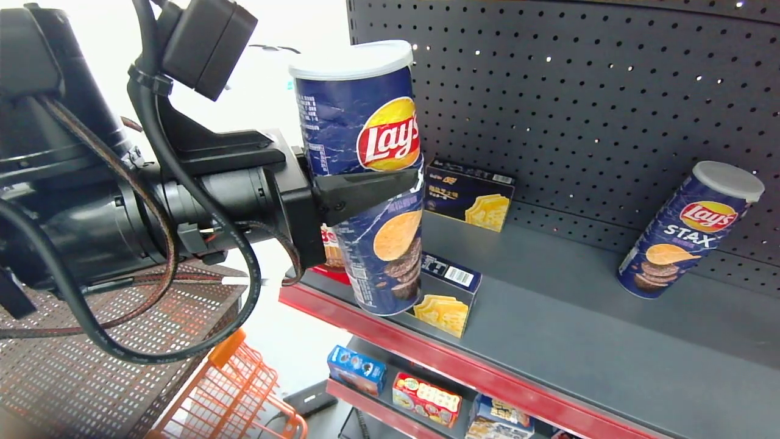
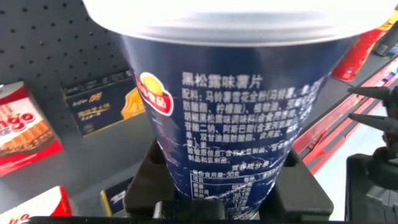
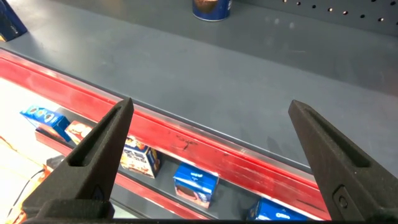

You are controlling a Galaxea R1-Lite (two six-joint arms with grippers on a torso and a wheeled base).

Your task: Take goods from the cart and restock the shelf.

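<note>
My left gripper [image 1: 390, 183] is shut on a tall dark blue chip can [image 1: 365, 152] with a white lid. It holds the can nearly upright above the front left part of the grey shelf [image 1: 579, 329]. In the left wrist view the can [image 2: 230, 118] rises close in front, clamped low down by the left gripper [image 2: 224, 199]. A second, matching can [image 1: 688, 228] stands at the back right, upright in front of the pegboard. My right gripper [image 3: 211, 106] is open with nothing in it, over the shelf's red front edge [image 3: 186, 140]. The base of the second can [image 3: 211, 7] lies beyond it.
Two dark blue cracker boxes [image 1: 469, 195] [image 1: 448, 296] and a red box [image 1: 332, 247] sit on the shelf's left part. The middle of the shelf is bare. Small boxes [image 1: 426, 399] line the lower shelf. An orange wire cart [image 1: 237, 396] stands below left.
</note>
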